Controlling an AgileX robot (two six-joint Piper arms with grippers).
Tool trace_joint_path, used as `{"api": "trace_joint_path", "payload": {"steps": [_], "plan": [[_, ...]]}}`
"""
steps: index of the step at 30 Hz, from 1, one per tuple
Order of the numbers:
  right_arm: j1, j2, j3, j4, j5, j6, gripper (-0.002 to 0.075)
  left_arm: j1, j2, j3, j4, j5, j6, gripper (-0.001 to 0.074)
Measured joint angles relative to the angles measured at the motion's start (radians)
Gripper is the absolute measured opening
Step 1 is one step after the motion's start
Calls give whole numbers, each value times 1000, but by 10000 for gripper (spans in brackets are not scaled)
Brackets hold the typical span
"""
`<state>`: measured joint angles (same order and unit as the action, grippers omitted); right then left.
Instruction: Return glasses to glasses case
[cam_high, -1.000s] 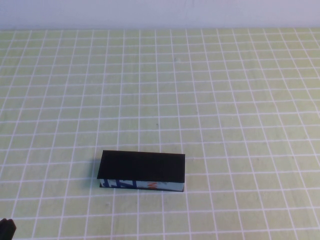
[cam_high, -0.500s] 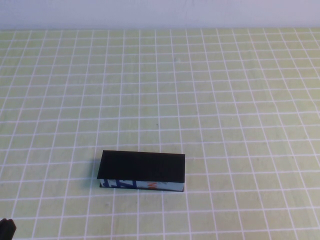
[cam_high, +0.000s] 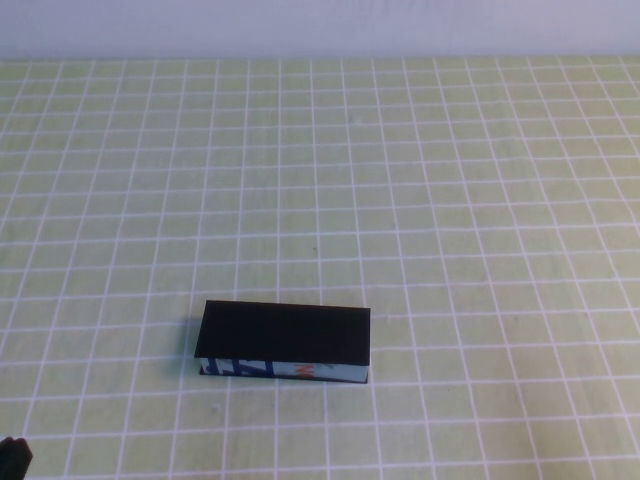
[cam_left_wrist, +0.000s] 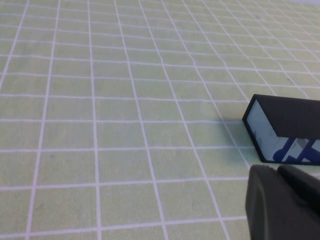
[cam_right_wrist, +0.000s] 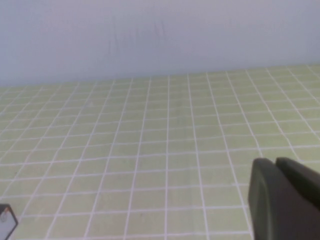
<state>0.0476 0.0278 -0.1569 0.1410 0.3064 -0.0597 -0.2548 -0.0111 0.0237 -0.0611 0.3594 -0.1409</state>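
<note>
Glasses case (cam_high: 285, 342) lies closed on the green gridded desk (cam_high: 450, 200), black lid on top, printed blue, white and orange-red side facing the robot. Left tool (cam_left_wrist: 282, 205) sits low, about a case's length from the case's near-left end, not touching; it is clenched and empty. Right tool (cam_right_wrist: 282, 197) is clenched, empty, well apart from the case.

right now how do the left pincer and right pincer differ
The left pincer sits about a case's length from the case; the right pincer is far from it. Only the left pincer shows in the high view, at its near-left corner; the right pincer does not. Both are dark and empty.
</note>
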Motion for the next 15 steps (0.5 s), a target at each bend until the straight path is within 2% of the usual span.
{"api": "trace_joint_path", "payload": {"steps": [6, 15], "plan": [[-6, -35, 171, 27, -35, 0, -18, 0, -2, 0, 0, 0, 0, -3], [27, -35, 185, 24, 48, -19, -18, 0, -2, 0, 0, 0, 0, -3]]}}
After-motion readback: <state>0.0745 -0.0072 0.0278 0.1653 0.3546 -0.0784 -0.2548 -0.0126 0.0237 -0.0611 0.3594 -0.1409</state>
